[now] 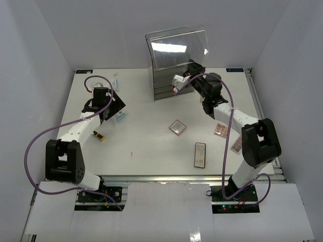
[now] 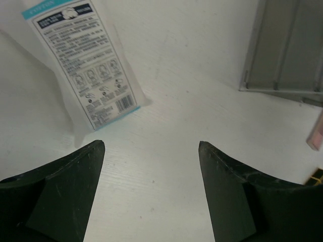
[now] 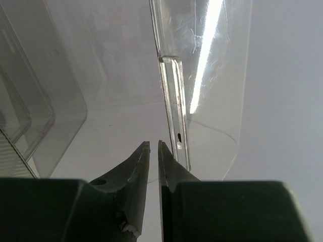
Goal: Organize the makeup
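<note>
The makeup lies scattered on the white table. A white-blue sachet rests close to my left gripper, which stands open over bare table; from above that gripper is beside the sachet. A pink palette, a black compact and two more palettes lie mid-table and to the right. A small dark tube lies at the left. My right gripper is shut, nothing visible between its fingers, next to the clear box's raised lid.
The clear acrylic drawer box stands at the back centre with its lid up; my right gripper is at its front right. More sachets lie at the back left. White walls close in three sides.
</note>
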Robot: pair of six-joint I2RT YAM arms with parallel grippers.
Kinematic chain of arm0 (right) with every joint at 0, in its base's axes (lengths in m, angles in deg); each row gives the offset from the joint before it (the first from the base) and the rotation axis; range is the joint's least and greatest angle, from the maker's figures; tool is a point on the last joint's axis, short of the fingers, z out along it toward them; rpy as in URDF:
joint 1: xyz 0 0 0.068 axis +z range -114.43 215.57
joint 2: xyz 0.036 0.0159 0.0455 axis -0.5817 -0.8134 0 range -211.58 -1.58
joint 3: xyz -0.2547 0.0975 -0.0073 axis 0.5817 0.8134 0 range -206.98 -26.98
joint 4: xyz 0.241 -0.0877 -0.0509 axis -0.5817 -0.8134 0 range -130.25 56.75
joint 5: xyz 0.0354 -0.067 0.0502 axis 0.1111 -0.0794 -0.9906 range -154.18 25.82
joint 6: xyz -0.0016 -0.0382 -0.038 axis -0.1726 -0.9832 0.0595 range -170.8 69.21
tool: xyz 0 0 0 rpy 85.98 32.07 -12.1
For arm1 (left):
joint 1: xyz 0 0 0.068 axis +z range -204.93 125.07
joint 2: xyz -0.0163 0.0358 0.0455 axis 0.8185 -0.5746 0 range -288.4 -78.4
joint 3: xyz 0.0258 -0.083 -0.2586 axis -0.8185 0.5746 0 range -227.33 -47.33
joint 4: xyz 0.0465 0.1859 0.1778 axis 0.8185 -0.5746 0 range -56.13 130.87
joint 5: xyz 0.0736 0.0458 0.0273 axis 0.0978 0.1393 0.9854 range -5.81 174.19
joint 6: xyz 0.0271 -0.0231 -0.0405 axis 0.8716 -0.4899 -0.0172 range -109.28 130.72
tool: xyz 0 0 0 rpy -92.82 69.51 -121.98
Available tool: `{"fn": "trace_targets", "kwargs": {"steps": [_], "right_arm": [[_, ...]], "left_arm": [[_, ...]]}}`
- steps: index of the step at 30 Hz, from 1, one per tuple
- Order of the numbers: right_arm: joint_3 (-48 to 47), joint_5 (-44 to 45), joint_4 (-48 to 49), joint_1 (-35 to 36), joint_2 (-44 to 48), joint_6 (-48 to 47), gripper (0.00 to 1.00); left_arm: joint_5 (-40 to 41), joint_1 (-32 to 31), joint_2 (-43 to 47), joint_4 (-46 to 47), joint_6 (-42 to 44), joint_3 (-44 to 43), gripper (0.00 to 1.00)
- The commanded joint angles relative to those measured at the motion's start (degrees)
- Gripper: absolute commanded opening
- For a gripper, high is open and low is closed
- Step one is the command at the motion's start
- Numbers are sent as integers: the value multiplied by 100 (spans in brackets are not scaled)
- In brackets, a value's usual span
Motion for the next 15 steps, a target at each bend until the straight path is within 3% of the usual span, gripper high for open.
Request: {"fn": "trace_targets", "kwargs": {"steps": [1, 15], "right_arm": [[-284, -34, 216, -22, 329, 162, 18], [-447, -5, 0, -18, 318, 359, 18]], "left_arm": [[891, 19, -297, -502, -126, -358, 86], [1087, 298, -1222, -444, -557, -677, 79]]}}
